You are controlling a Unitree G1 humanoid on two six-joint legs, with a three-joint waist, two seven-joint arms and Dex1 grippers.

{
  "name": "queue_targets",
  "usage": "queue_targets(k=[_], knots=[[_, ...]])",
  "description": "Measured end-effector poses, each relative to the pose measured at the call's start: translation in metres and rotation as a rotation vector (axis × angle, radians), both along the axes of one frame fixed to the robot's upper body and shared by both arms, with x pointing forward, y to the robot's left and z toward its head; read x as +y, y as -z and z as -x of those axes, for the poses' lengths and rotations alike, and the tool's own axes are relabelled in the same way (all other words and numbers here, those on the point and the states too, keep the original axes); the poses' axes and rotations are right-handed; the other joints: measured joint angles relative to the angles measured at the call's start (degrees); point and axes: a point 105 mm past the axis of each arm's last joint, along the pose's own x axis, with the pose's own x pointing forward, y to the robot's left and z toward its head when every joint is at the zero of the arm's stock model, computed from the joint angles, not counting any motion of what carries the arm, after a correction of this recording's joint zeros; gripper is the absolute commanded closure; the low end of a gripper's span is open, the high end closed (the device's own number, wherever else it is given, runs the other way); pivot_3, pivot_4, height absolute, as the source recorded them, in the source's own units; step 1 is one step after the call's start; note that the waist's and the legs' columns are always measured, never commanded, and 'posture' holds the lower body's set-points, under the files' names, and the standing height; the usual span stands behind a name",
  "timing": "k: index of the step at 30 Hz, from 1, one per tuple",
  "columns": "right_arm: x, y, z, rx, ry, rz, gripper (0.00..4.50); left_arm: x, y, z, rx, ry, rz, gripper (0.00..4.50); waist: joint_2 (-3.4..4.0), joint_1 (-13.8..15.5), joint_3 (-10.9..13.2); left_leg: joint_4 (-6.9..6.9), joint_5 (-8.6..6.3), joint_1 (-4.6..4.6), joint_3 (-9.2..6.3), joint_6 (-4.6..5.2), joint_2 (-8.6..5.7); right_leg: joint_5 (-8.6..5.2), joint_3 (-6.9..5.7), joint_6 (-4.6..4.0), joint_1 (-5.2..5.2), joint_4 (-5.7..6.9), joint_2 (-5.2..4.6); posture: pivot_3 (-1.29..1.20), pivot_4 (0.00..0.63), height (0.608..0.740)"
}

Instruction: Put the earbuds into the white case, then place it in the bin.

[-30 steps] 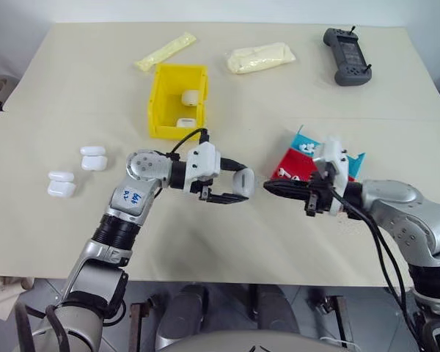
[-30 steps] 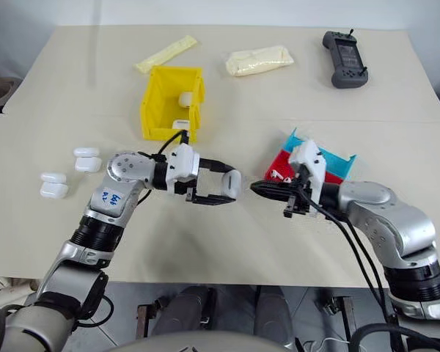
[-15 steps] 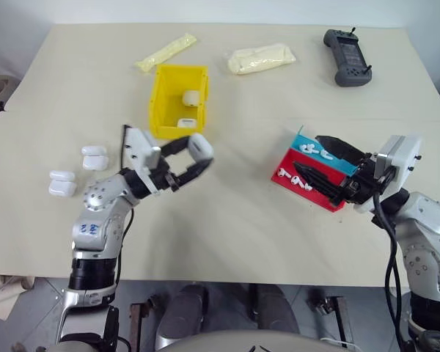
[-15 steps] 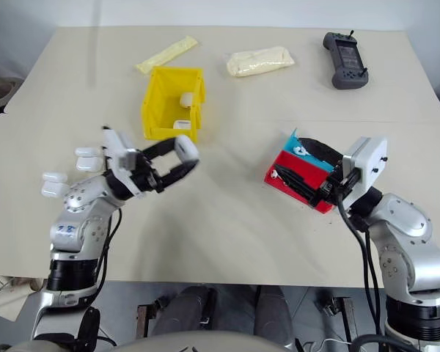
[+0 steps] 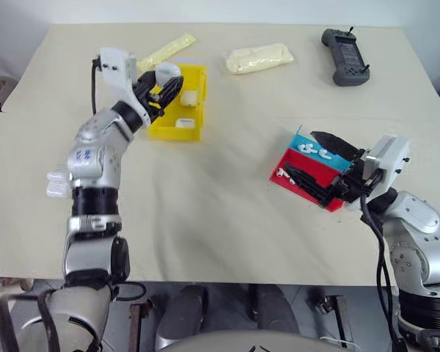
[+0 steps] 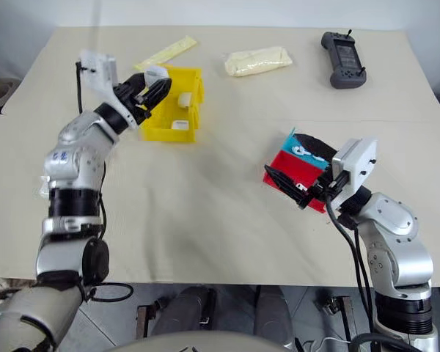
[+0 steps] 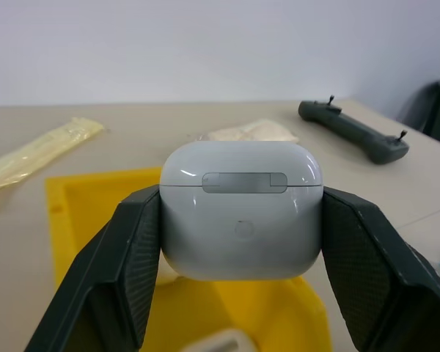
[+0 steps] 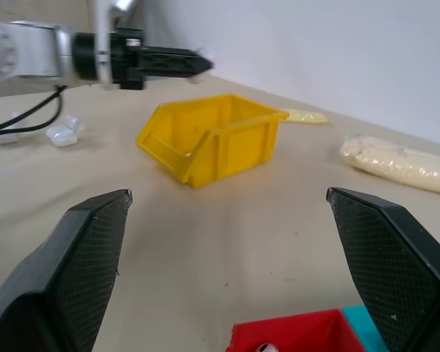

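Above the yellow bin (image 5: 177, 103), the white case (image 7: 241, 210) is gripped by the left gripper (image 5: 167, 79), whose two black fingers (image 7: 125, 257) are pressed against its two short ends. From the left wrist view the case is seen with its lid closed, its long axis lying crosswise between the fingers and level with the table (image 5: 227, 213), and its hinge plate turned toward the camera; a glossy, rounded-rectangular shell with a faint round mark under the hinge is shown. By the head views the case is given merely as a small pale shape at the fingertips, but two more cases are shown lying inside the bin, and others on the table at the left edge (image 5: 57, 183). The right gripper (image 5: 324, 163) is spread wide and empty, poised over the red-and-blue tray (image 5: 299, 170), where several earbuds (image 5: 312, 149) are lying.
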Motion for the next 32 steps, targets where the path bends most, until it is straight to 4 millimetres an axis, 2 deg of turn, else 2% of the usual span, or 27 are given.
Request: queue_targets(k=[1,3,6,10,13,16,17,21,25,28,32], knots=[[0.001,0.000,0.000,0.000,-0.001,0.001,0.04,0.001,0.005,-0.004,0.021,-0.010,0.000,1.69,-0.01,-0.2,0.0,-0.02,0.00,0.00,0.02,0.00,0.00,0.00,-0.02,0.00,-0.02,0.00,0.00,0.00,0.150,0.740],[0.001,0.002,0.000,0.003,0.000,0.001,0.00,0.003,0.016,-0.010,0.056,-0.028,-0.015,0.95,-0.02,-0.5,0.0,-0.03,0.00,-0.02,0.02,0.00,0.02,0.00,-0.06,0.00,-0.06,0.02,0.01,0.00,0.150,0.740],[0.001,0.004,0.001,0.008,0.004,0.000,0.00,0.007,0.021,-0.013,0.067,-0.040,-0.022,0.07,-0.03,-0.7,0.0,-0.02,0.00,-0.03,0.01,0.00,0.04,0.00,-0.07,0.00,-0.06,0.04,-0.01,0.00,0.150,0.740],[-0.001,0.005,0.002,0.012,0.010,0.002,0.00,0.015,0.010,-0.005,0.017,-0.001,-0.047,0.01,-0.02,-1.0,0.0,-0.01,0.00,-0.02,0.01,0.00,0.05,0.00,-0.05,0.00,-0.07,0.08,-0.02,0.00,0.150,0.740],[-0.004,0.005,0.003,0.013,0.014,0.016,0.00,0.022,0.002,0.020,-0.023,0.101,-0.085,0.01,-0.01,-1.3,0.0,-0.02,0.00,-0.02,0.01,-0.01,0.07,0.00,0.02,0.00,-0.11,0.10,-0.02,0.00,0.150,0.740],[-0.009,0.007,0.004,0.025,0.001,0.058,0.00,0.036,0.008,0.060,-0.031,0.220,-0.186,0.01,-0.01,-1.8,0.0,-0.08,-0.01,0.00,-0.02,-0.02,0.10,-0.01,0.10,-0.03,-0.17,0.14,0.00,0.00,0.150,0.740],[-0.010,0.008,0.004,0.033,-0.008,0.066,0.00,0.046,0.015,0.077,-0.024,0.257,-0.258,0.01,-0.01,-2.0,0.0,-0.08,-0.03,0.01,-0.03,-0.05,0.14,-0.03,0.09,-0.06,-0.17,0.14,0.02,0.00,0.150,0.740],[-0.014,0.014,0.003,0.066,-0.030,0.096,0.00,0.055,0.029,0.111,0.004,0.351,-0.386,0.01,0.00,-1.1,0.0,0.02,-0.03,0.03,-0.10,-0.04,0.10,-0.05,0.07,-0.09,-0.01,0.05,-0.05,0.00,0.150,0.740],[-0.016,0.018,0.004,0.083,-0.103,0.179,0.00,0.077,0.069,0.147,0.090,0.371,-0.456,0.01,0.03,-0.9,0.0,-0.03,-0.05,0.07,-0.17,0.00,0.10,-0.05,0.06,-0.10,0.08,-0.07,-0.06,0.00,0.150,0.740],[-0.010,0.021,0.006,0.086,-0.164,0.194,0.00,0.070,0.087,0.164,0.092,0.400,-0.447,0.01,0.00,-0.4,0.0,0.02,-0.06,0.02,-0.24,-0.01,0.11,-0.05,0.05,-0.10,0.10,-0.10,-0.06,0.00,0.150,0.740],[-0.010,0.019,0.005,0.080,-0.180,0.201,0.00,0.061,0.091,0.177,0.045,0.418,-0.524,0.01,0.02,0.2,0.0,0.02,-0.06,0.09,-0.20,-0.01,0.11,-0.05,0.05,-0.10,0.14,-0.10,-0.06,0.00,0.150,0.740]])
